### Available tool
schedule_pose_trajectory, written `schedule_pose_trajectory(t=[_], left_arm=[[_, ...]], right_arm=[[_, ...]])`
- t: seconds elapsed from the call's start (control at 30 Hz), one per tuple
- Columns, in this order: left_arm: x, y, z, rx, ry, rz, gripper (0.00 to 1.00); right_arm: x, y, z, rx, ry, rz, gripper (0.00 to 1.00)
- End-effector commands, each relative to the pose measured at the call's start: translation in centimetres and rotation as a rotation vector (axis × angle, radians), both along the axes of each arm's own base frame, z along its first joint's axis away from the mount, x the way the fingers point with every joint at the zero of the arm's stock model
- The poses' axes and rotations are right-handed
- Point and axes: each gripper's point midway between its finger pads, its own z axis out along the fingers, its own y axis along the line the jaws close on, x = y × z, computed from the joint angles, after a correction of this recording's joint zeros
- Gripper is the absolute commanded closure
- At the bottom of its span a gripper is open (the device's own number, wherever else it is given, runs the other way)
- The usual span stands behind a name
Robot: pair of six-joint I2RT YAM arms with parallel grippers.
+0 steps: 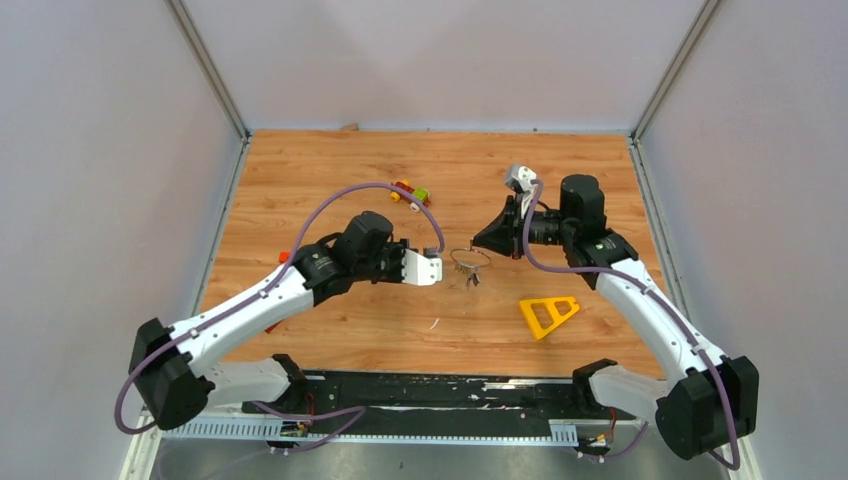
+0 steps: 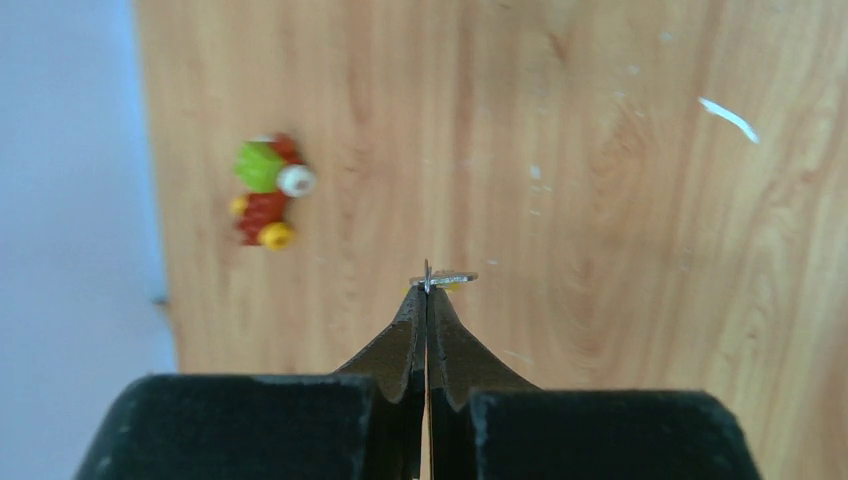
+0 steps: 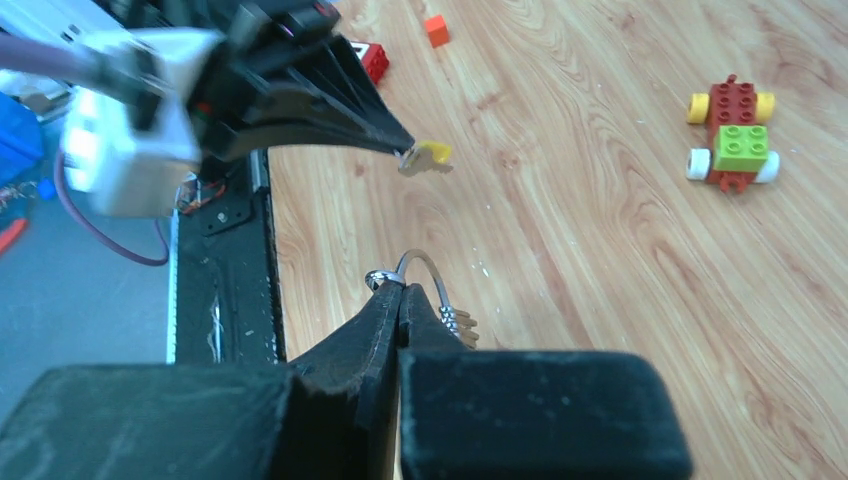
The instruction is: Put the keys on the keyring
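My right gripper (image 3: 401, 288) is shut on the keyring (image 3: 428, 267), a thin silver wire ring held well above the wooden table. Several keys (image 3: 463, 326) hang on the ring beside the right fingers. In the top view the keyring (image 1: 470, 257) sits between both grippers, with the keys (image 1: 472, 279) dangling under it. My left gripper (image 2: 427, 285) is shut on a key (image 2: 447, 278) seen edge-on, with a pale yellow tag showing behind it. The right wrist view shows that yellow-tagged key (image 3: 427, 157) at the left fingertips, a short way beyond the ring and apart from it.
A red, green and yellow toy car (image 1: 410, 191) stands farther back on the table. A yellow plastic triangle (image 1: 548, 312) lies near the right arm. A small orange cube (image 3: 435, 30) and a red block (image 3: 372, 58) lie on either side of the left arm.
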Motion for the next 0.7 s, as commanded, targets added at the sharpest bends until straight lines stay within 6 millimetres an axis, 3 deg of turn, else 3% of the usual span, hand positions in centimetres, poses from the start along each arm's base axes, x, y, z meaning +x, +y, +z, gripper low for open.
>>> schedule_pose_trajectory(t=[0.0, 0.17, 0.43, 0.67], left_arm=[[-2.3, 0.4, -6.3, 0.067, 0.234, -0.011, 1.00], [-2.5, 0.5, -9.5, 0.087, 0.283, -0.005, 1.00], [-2.6, -0.8, -7.9, 0.017, 0.202, -0.109, 1.00], [-2.2, -0.6, -10.5, 0.138, 0.300, -0.090, 1.00]], right_arm=[[-0.6, -1.3, 1.3, -0.043, -0.132, -0.004, 1.00], [-0.6, -1.8, 0.5, -0.063, -0.123, -0.040, 1.00], [0.2, -1.7, -0.8, -0.063, -0.069, -0.078, 1.00], [0.9, -2.0, -1.3, -0.083, -0.071, -0.109, 1.00]])
